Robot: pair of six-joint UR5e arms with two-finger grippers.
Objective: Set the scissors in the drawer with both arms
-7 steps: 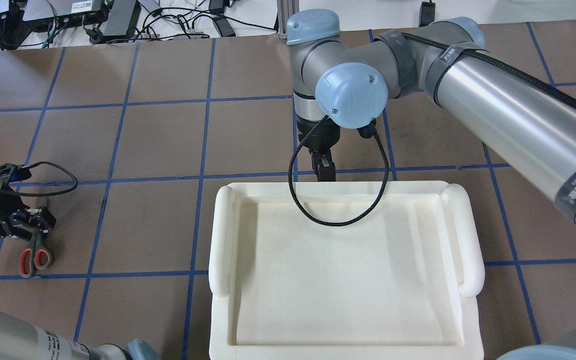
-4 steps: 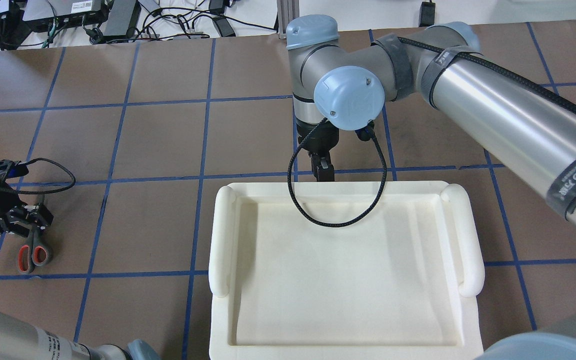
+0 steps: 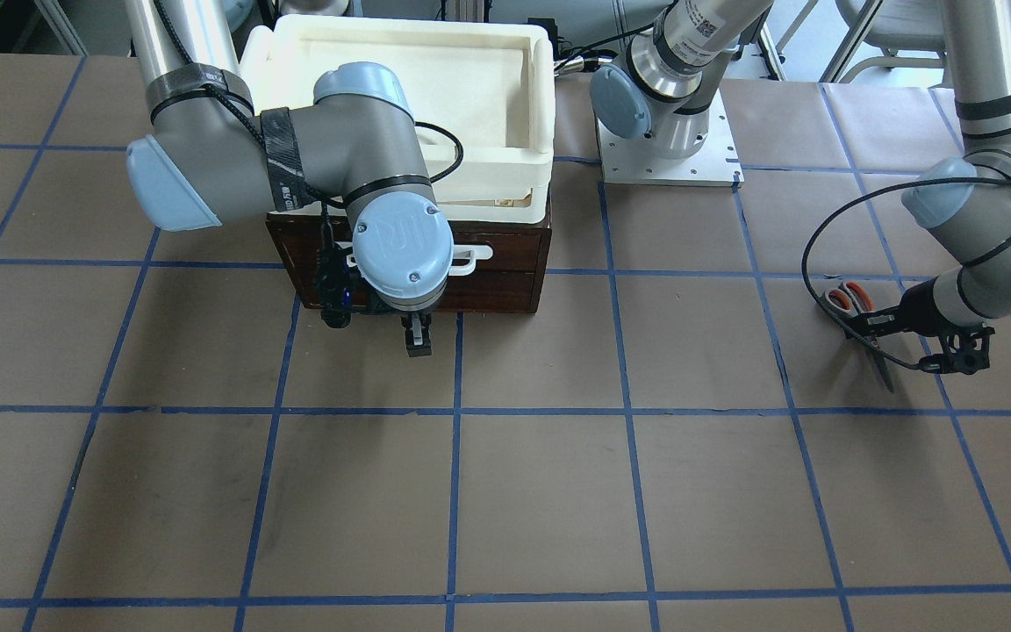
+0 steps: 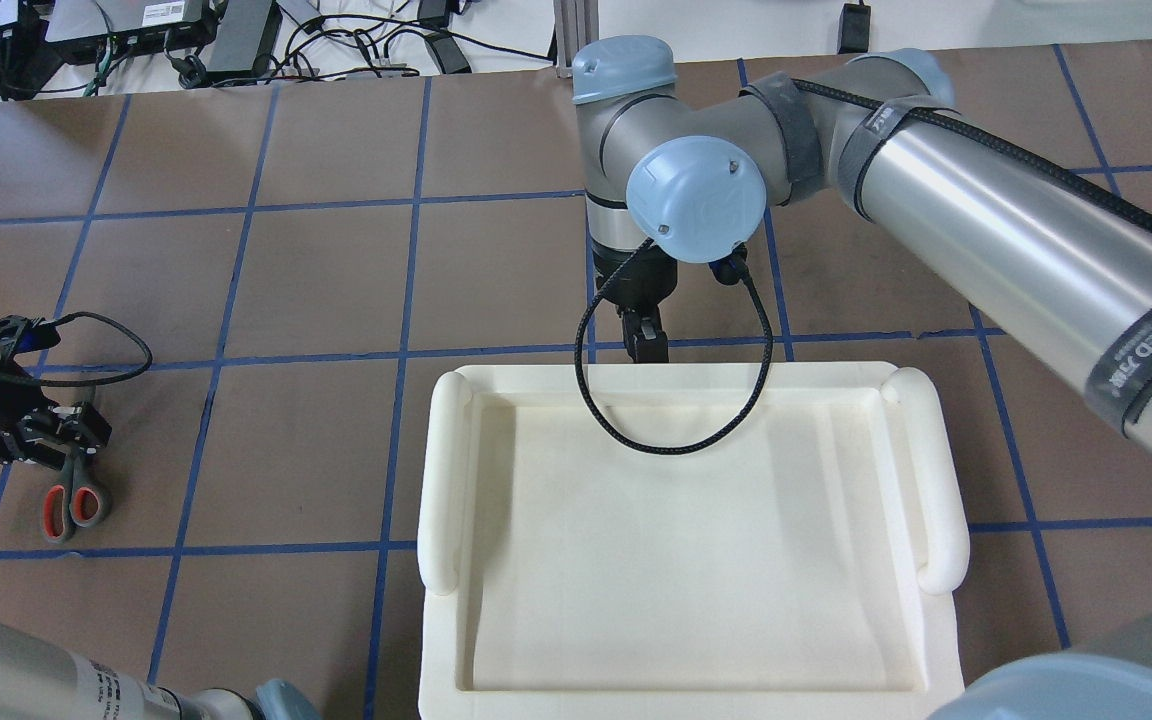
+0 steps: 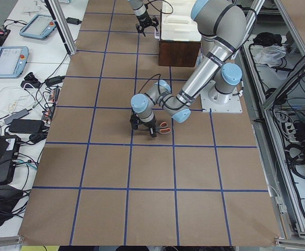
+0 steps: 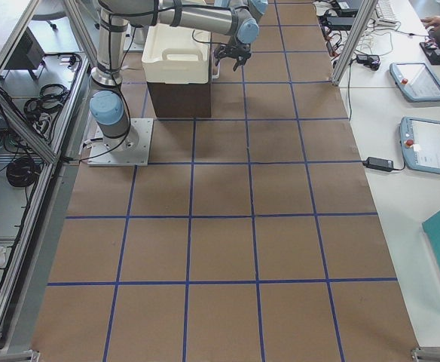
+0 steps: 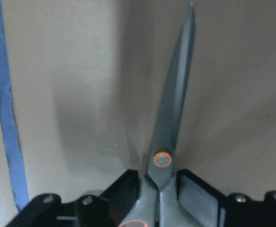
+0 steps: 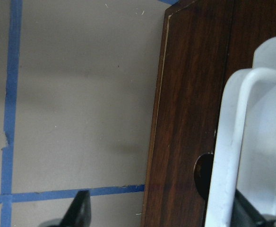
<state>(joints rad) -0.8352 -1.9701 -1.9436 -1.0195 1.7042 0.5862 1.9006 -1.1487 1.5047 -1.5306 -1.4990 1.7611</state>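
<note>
Scissors (image 4: pixel 72 487): grey handles, orange-lined loops, dark blades together. L gripper (image 4: pixel 66 440) clamps them at pivot, well off tray (image 4: pixel 441 470); R gripper (image 4: pixel 646 340) fingers spread. Since 1s ago: barely moved.

I read robotics lab: teach pendants (image 6: pixel 429 145) + cable clutter (image 5: pixel 22 112) beside blue-taped grid table (image 6: pixel 220 249), alu frame post (image 6: pixel 344 41) at its edge.

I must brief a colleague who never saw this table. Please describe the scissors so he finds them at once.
On the brown table with blue tape lines, look away from the dark wooden box, at the left gripper. The scissors sit between its fingers, alone in having orange-lined grey loops and dark blades.
</note>
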